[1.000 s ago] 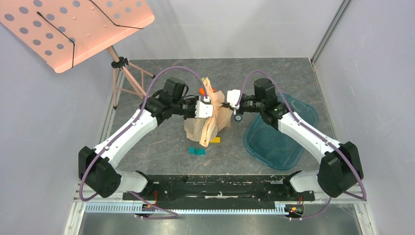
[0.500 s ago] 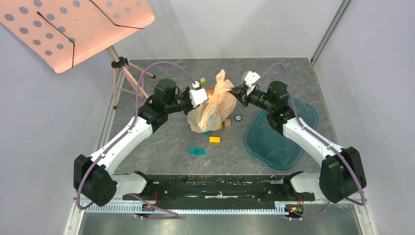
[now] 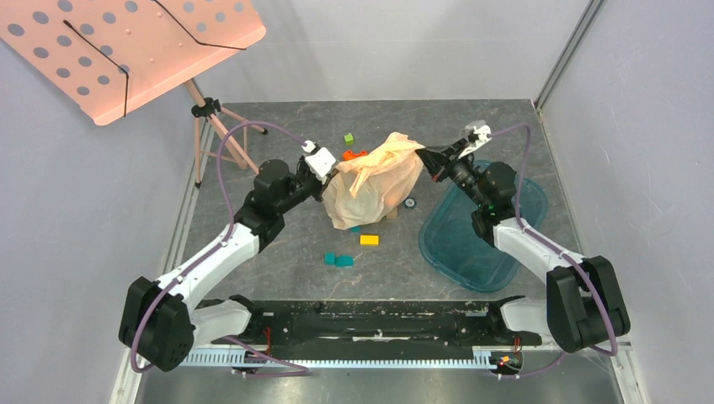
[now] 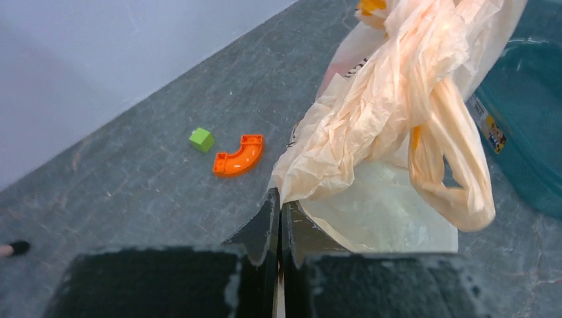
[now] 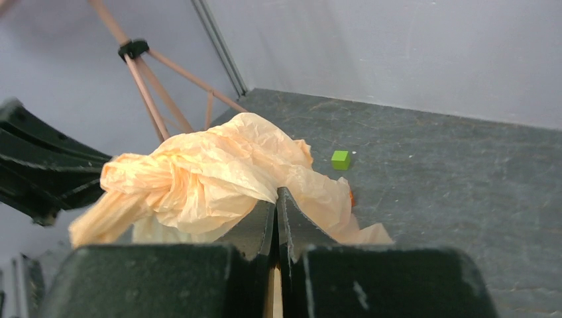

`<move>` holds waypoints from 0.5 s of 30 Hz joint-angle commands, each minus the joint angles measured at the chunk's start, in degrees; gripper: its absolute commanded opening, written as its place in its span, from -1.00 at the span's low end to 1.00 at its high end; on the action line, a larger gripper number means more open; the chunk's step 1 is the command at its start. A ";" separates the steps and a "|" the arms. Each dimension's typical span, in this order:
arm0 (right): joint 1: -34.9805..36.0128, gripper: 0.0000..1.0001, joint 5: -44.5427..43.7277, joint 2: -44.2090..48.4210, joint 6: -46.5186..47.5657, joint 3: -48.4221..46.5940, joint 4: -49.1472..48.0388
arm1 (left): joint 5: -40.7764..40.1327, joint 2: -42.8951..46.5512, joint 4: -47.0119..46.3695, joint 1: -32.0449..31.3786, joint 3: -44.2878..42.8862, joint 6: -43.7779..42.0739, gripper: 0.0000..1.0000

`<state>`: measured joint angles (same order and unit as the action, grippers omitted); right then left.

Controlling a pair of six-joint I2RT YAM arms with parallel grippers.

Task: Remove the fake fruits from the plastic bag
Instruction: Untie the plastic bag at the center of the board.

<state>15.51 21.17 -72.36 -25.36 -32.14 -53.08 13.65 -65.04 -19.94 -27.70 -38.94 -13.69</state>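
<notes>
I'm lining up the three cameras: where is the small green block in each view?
Top external: green block at the far side, just left of the plastic bag.
Left wrist: left of centre, beside the orange curved piece.
Right wrist: right of centre, beyond the bag.
Shared landmark: the plastic bag.

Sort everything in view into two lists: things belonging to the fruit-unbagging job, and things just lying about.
Job: plastic bag; left pincer and right pincer, both shut on it.
Lying about: green block; orange curved piece; yellow block; teal blocks; teal tray.
</notes>
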 commanded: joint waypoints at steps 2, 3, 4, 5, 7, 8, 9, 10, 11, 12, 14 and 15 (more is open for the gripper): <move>-0.80 -1.00 -11.30 2.29 -15.96 7.68 -16.35 | -9.36 2.17 -19.62 0.63 8.14 16.74 -0.96; -0.83 -1.00 -11.52 1.84 -17.86 9.72 -19.63 | -8.63 2.02 -21.41 0.63 9.29 17.49 -0.96; -0.82 -1.00 -11.57 1.38 -19.71 11.40 -22.38 | -7.60 1.86 -23.16 0.63 10.40 17.85 -0.96; -0.83 -1.00 -11.27 0.67 -21.05 12.92 -25.38 | -7.11 1.69 -24.33 0.59 11.29 18.42 -0.96; -0.83 -1.00 -10.19 -0.55 -22.66 14.78 -29.03 | -7.04 1.49 -26.13 0.63 12.54 19.63 -0.96; -0.84 -1.00 -9.78 -0.88 -22.94 15.37 -30.33 | -6.66 1.38 -27.11 0.63 13.09 19.75 -0.96; -0.83 -1.00 -9.39 -1.25 -23.00 15.93 -31.36 | -6.39 1.37 -27.68 0.62 13.55 19.76 -0.96; -0.82 -1.00 -9.16 -1.45 -22.98 16.48 -32.61 | -6.19 1.44 -27.99 0.63 13.85 19.74 -0.96; -0.81 -1.00 -9.10 -1.49 -22.78 16.80 -33.46 | -6.03 1.50 -28.04 0.61 14.05 19.51 -0.96; -0.80 -1.00 -9.24 -1.36 -22.63 17.14 -33.83 | -5.85 1.65 -27.96 0.61 14.11 19.04 -0.96; -0.83 -0.98 -8.91 -0.83 -21.28 17.15 -33.35 | -5.45 1.97 -27.51 0.63 13.99 18.27 -0.96; -0.79 -0.90 -8.57 -0.46 -19.93 16.97 -32.54 | -4.93 2.17 -26.81 0.63 13.77 17.70 -0.96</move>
<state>15.51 14.48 -73.91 -46.30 -15.07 -78.43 9.58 -64.38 -41.87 -27.70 -25.06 3.22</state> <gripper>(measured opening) 0.008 0.034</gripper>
